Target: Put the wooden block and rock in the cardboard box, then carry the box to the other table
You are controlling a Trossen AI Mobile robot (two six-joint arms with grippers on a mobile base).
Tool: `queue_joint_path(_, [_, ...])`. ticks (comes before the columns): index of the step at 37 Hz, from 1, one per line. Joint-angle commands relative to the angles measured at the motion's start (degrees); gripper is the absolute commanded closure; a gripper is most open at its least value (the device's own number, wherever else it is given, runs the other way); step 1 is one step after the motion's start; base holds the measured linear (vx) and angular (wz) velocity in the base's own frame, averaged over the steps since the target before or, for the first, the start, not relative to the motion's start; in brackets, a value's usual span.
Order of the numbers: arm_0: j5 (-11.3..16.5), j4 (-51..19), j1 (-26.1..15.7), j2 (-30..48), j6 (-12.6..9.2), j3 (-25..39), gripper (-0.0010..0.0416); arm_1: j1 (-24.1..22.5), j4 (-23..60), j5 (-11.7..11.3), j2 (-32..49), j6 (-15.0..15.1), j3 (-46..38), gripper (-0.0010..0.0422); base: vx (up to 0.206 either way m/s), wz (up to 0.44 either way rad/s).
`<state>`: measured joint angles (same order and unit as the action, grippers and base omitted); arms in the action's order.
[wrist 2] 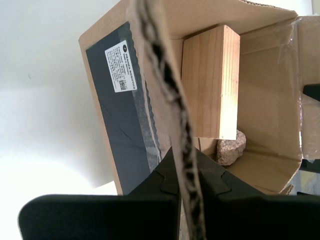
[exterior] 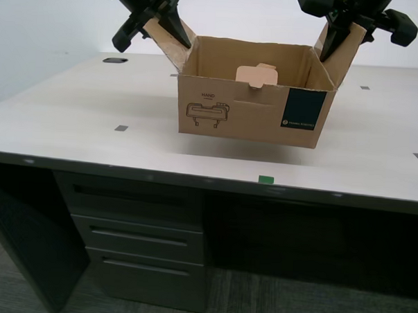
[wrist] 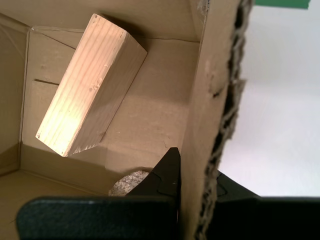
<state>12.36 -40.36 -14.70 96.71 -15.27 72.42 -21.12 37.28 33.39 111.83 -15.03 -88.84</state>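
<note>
Now cardboard box (exterior: 249,106) between clamped grippers

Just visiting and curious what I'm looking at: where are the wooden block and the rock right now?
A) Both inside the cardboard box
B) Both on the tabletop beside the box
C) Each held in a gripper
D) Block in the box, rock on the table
A: both wrist views look into the cardboard box and show the wooden block with the rock on its floor.

The rock (wrist: 129,183) is half hidden behind my first gripper's fingers (wrist: 167,172); both arms run off the exterior view's top.
</note>
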Motion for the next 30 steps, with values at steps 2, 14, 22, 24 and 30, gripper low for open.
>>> queue_joint_path(2, [0.3, -0.3, 0.0, 0.0, 0.5, 0.0, 0.0406, 0.0, -0.5, -2.3, -0.1, -0.5, -0.1, 0.0413, -0.088, -0.023])
queue_joint_path(14, [0.3, -0.2, 0.0, 0.0, 0.4, 0.0, 0.0406, 0.0, -0.5, -3.0, -0.1, -0.4, -0.1, 0.0413, -0.089, 0.039])
queue_joint_path(22, [0.3, -0.2, -0.1, 0.0, 0.5, 0.0, 0.0406, 0.0, 0.1, -3.0, -0.1, -0.4, -0.1, 0.0413, -0.088, 0.11])
queue_joint_path(24, [0.3, -0.2, -0.1, 0.0, 0.4, 0.0, 0.0406, 0.0, 0.3, -3.0, -0.1, -0.4, -0.1, 0.0412, -0.086, 0.143])
queue_joint_path(30, [0.2, -0.2, -0.1, 0.0, 0.4, 0.0, 0.0406, 0.0, -0.2, -3.7, -0.1, 1.0, -0.1, 0.0413, -0.084, 0.204])
